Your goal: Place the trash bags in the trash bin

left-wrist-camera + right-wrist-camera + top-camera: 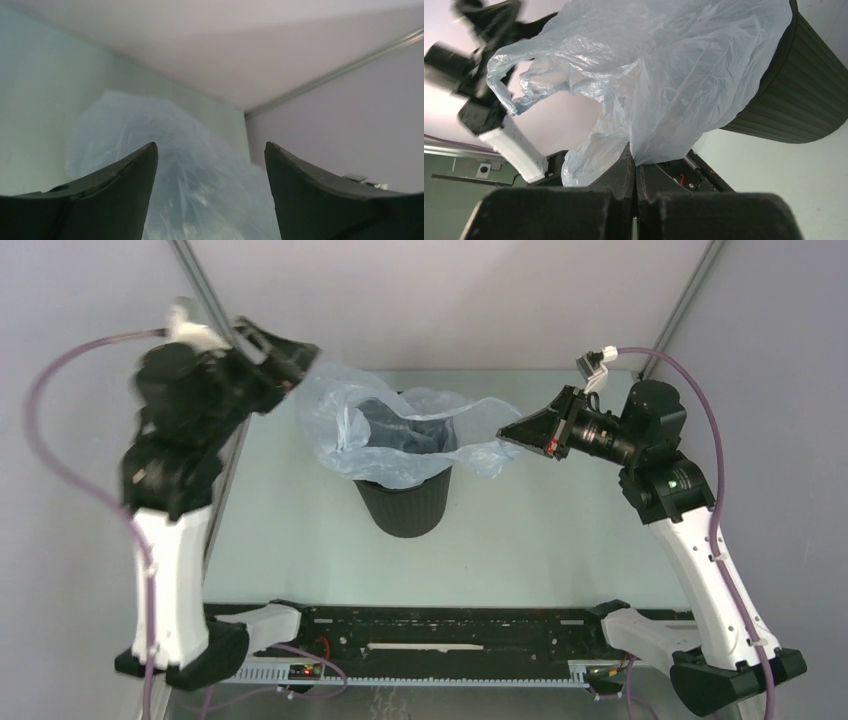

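While the top view shows the trash bag draped over the black trash bin at mid-frame on the surface, both that view and the right wrist view show the right end effector pinching its film. The left wrist view shows the left end effector gaping wide, gripping nothing.

The trash bag is pale grey-blue and half transparent, with white shine along its wrinkles. The trash bin is matte black, and its wall has a pattern of fine vertical ribs. The desk is light mint green. The left end effector and the right end effector are both black. The lower links of the arms are white, and the cables are purple.
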{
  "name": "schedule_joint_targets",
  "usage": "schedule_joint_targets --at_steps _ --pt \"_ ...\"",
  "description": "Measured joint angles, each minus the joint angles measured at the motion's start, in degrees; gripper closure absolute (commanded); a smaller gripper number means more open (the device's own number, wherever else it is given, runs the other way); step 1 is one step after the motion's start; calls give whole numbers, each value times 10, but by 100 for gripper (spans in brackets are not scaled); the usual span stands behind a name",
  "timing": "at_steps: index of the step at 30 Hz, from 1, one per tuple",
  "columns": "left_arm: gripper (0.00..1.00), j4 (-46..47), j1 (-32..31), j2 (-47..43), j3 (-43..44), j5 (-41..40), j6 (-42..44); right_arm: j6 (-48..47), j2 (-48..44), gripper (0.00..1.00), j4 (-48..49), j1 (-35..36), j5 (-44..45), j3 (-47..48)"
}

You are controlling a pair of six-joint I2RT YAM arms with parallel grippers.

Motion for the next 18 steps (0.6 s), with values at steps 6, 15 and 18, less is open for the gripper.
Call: schedule_joint_targets --at_steps 6,15,18 --pt "22 82 3 25 -259 123 -99 0 -3 100 0 0 -7 0" --pt "20 186 -41 -12 -410 181 -186 0 -12 100 0 0 -9 0" --pt "20 227 -68 16 -401 195 -196 0 -15 100 0 0 -8 0"
